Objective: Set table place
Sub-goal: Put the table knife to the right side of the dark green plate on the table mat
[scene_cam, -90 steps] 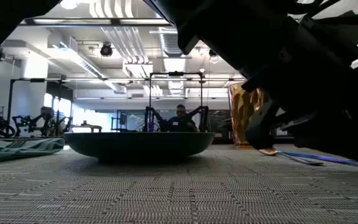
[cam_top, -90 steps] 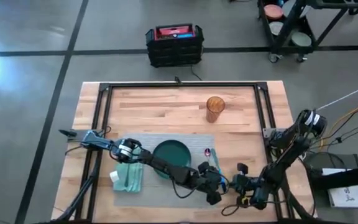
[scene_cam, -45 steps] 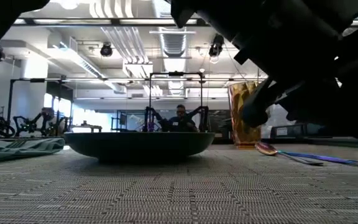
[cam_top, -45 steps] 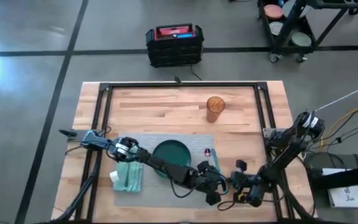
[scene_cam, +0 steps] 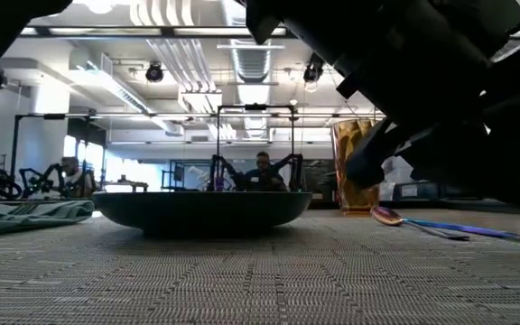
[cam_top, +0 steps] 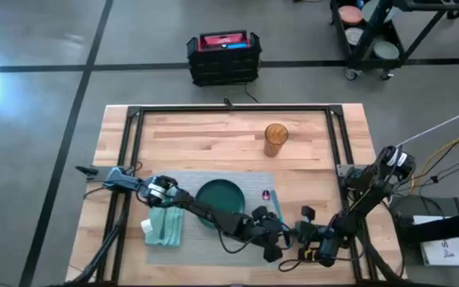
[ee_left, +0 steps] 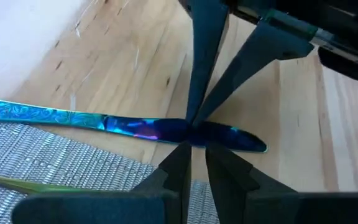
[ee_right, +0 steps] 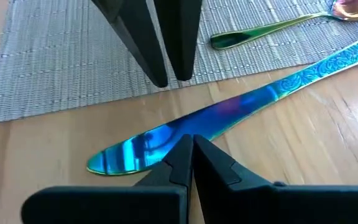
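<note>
- Two arms meet at the near right corner of the mat (cam_top: pixel 213 215) in the high view: the left hand (cam_top: pixel 276 237) reaches across past the plate (cam_top: pixel 218 199), and the right hand (cam_top: pixel 300 233) comes in from the table's (cam_top: pixel 213 135) right edge, the two just beside each other.
- High view again: the mat lies on the near half of the table, with the plate on it, a teal napkin (cam_top: pixel 164 226) at its left end, a spoon (cam_top: pixel 266 194) near its right edge, and a blue knife (cam_top: pixel 278 209) just off that edge. An amber cup (cam_top: pixel 275 139) stands well apart, farther back on bare wood.
- Low view: the mat (scene_cam: pixel 242 280) fills the foreground, the plate (scene_cam: pixel 201 211) sits on it, the napkin (scene_cam: pixel 25 215) lies at the left, the spoon (scene_cam: pixel 413 222) at the right, and the cup (scene_cam: pixel 357 171) stands behind. Dark arm parts cover the upper right. A person shows far off in the room.
- Left wrist view: the left hand (ee_left: pixel 197 152) has its fingers nearly together, close over the knife (ee_left: pixel 123 127), which lies on the wood beside the mat (ee_left: pixel 48 162). The right hand's fingers (ee_left: pixel 201 68) touch the knife from the other side.
- Right wrist view: the right hand (ee_right: pixel 191 149) is clenched, tips together, at the knife's edge (ee_right: pixel 185 130), not around it. The left hand's fingers (ee_right: pixel 160 37) hang over the mat edge (ee_right: pixel 73 62); the spoon (ee_right: pixel 272 28) lies on the mat.
</note>
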{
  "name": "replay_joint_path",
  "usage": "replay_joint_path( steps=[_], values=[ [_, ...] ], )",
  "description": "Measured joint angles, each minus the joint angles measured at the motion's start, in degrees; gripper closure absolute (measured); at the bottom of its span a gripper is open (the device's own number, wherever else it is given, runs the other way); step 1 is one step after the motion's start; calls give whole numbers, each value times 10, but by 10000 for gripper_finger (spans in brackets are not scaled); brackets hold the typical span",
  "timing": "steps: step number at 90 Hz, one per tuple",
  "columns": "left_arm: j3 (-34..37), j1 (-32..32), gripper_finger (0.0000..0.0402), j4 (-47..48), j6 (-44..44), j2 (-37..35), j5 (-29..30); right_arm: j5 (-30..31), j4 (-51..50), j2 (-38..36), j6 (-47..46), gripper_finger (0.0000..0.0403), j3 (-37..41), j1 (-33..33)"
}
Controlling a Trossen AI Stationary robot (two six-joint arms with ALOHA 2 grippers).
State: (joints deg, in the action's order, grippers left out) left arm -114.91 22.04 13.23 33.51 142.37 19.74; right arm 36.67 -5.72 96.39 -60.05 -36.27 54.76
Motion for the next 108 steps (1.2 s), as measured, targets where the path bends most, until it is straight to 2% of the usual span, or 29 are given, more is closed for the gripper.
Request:
replay_joint_path(
  steps=[11, 31, 45, 60, 74, 88, 108],
  values=[
    [0, 0, 366, -2, -15, 0, -16, 0, 1, 0, 0, 403, 0, 0],
    [0, 0, 358, -5, -109, 0, -19, -2, 6, 0, -6, 403, 1, 0],
    [2, -1, 314, -19, -203, 5, -19, -2, 6, 0, -14, 403, 1, 0],
    [3, -2, 257, -46, -389, 17, -10, -2, 7, 0, -14, 403, 1, 0],
    [3, -7, 227, -49, -472, 24, -8, -2, 9, 0, -14, 403, 2, 0],
    [3, -15, 224, -49, -505, 24, -15, -1, 13, 1, -14, 403, 2, 0],
    [5, -31, 254, -51, -517, 24, -34, -1, 20, 1, -16, 403, 2, -1]
  ],
)
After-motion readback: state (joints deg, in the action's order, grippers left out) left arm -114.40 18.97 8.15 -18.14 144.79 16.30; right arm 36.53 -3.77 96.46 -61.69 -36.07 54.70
